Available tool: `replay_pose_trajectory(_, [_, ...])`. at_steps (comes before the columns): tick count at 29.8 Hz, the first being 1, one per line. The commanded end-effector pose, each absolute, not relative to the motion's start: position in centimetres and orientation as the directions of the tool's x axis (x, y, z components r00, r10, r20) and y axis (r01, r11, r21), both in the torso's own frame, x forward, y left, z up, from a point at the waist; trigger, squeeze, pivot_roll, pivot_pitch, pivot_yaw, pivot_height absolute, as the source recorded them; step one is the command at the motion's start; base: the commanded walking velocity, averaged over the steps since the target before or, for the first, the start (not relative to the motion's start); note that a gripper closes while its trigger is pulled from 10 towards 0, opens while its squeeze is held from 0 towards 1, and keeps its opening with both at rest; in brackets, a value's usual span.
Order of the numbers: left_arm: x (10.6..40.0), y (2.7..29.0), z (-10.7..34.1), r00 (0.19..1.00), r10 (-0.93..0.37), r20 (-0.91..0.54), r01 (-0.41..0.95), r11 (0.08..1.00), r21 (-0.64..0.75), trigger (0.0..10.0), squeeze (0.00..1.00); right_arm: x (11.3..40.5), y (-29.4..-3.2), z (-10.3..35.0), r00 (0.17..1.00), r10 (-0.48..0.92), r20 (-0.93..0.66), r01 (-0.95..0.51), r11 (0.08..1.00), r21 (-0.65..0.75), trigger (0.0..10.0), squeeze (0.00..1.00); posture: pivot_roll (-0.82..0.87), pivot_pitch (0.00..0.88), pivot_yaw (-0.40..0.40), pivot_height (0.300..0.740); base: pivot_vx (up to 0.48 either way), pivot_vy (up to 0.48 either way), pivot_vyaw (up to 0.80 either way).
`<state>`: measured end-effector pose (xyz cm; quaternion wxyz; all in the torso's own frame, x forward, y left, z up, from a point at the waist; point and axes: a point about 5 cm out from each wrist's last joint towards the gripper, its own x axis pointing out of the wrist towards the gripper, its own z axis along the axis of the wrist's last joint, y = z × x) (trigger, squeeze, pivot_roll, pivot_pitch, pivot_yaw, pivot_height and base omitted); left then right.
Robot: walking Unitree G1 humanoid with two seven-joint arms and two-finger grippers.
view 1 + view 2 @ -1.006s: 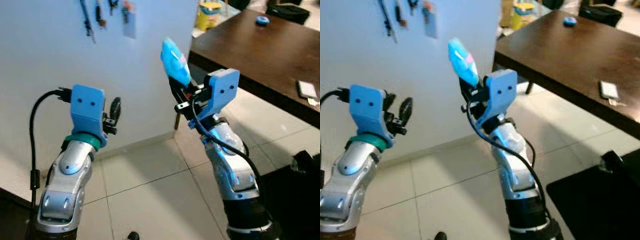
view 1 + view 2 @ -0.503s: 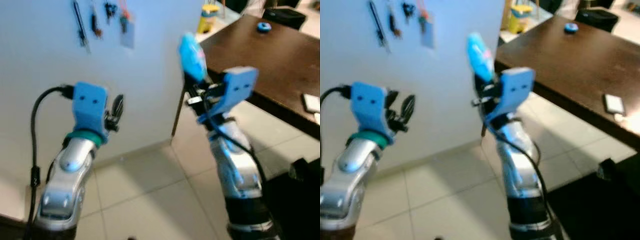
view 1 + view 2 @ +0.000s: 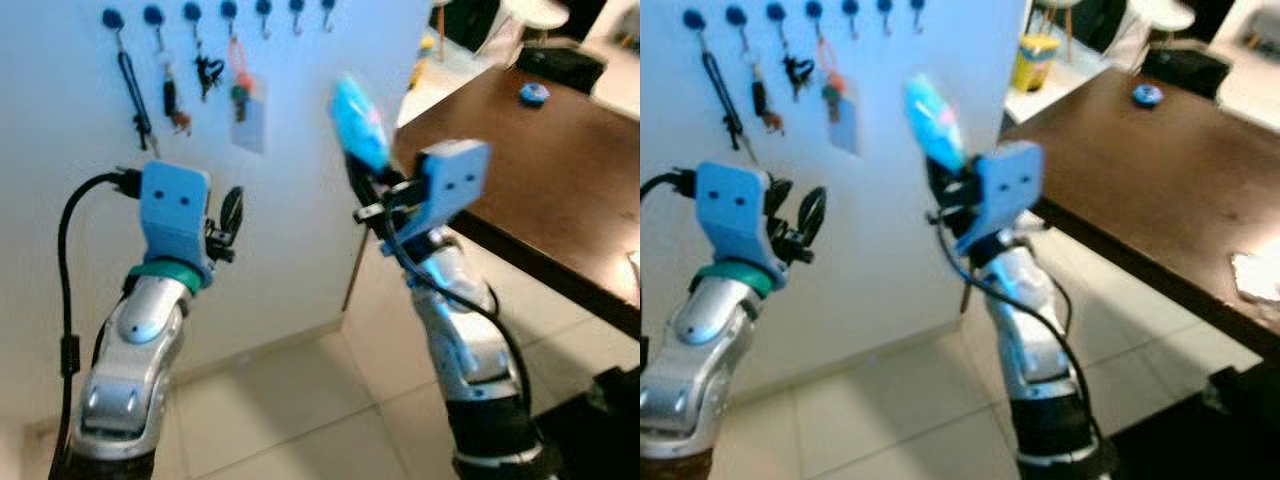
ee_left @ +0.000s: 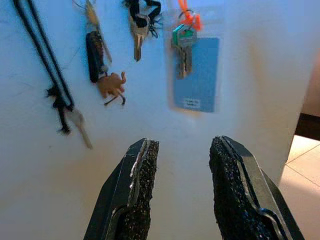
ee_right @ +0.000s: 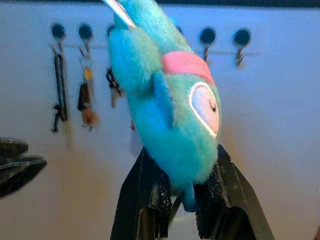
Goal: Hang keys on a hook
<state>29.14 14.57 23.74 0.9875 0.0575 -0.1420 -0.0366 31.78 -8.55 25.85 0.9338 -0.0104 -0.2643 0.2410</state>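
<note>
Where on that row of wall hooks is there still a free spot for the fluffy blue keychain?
The two rightmost hooks, past the blue card with keys, look bare. The left end is crowded: black lanyard, elephant charm keys, black key bunch. The right end effector grips the blue plush keychain; the left end effector is open.

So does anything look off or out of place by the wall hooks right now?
Nothing looks spilled or damaged. One oddity: the right pincer grips a fluffy turquoise plush keychain by its lower end, so it stands upright rather than dangling. Several wall hooks on the row's right stand free.
</note>
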Motion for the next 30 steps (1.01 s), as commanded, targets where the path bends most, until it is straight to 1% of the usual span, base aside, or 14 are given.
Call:
replay_pose_trajectory(1, [29.0, 14.2, 23.6, 0.958, -0.099, 0.27, 0.07, 0.991, 0.115, 10.0, 0.0, 31.8, -9.2, 25.8, 0.751, 0.441, 0.491, -0.417, 0.894, -0.166, 10.0, 0.0, -0.03, 0.051, 0.074, 0.74, 0.458, 0.0, 0.8])
replay_pose_trajectory(6, [29.0, 14.3, 23.5, 0.958, -0.084, 0.274, 0.061, 0.994, 0.092, 10.0, 0.0, 31.8, -9.2, 25.7, 0.752, 0.449, 0.483, -0.415, 0.891, -0.184, 10.0, 0.0, -0.03, 0.053, 0.073, 0.74, 0.41, 0.0, 0.75])
replay_pose_trajectory(22, [28.5, 14.7, 23.9, 0.951, -0.051, 0.305, 0.038, 0.998, 0.05, 10.0, 0.0, 31.3, -9.1, 25.7, 0.725, 0.494, 0.48, -0.472, 0.864, -0.176, 10.0, 0.0, -0.04, 0.059, 0.072, 0.74, 0.0, 0.0, 0.0])
replay_pose_trajectory(24, [27.9, 14.7, 24.7, 0.936, -0.082, 0.342, 0.082, 0.997, 0.015, 10.0, 0.0, 31.1, -9.0, 25.8, 0.713, 0.51, 0.481, -0.485, 0.854, -0.186, 10.0, 0.0, -0.04, 0.063, 0.071, 0.74, 0.0, 0.0, 0.0])
replay_pose_trajectory(28, [27.6, 14.5, 25.1, 0.929, -0.103, 0.356, 0.107, 0.994, 0.009, 10.0, 0.0, 31.1, -9.0, 25.8, 0.71, 0.516, 0.479, -0.489, 0.851, -0.192, 10.0, 0.0, -0.04, 0.063, 0.072, 0.74, 0.0, 0.0, 0.0])
replay_pose_trajectory(30, [27.2, 14.1, 25.6, 0.917, -0.144, 0.372, 0.147, 0.989, 0.021, 10.0, 0.0, 31.0, -9.0, 25.9, 0.704, 0.529, 0.474, -0.471, 0.847, -0.246, 10.0, 0.0, -0.03, 0.064, 0.071, 0.74, 0.0, 0.0, 0.0])
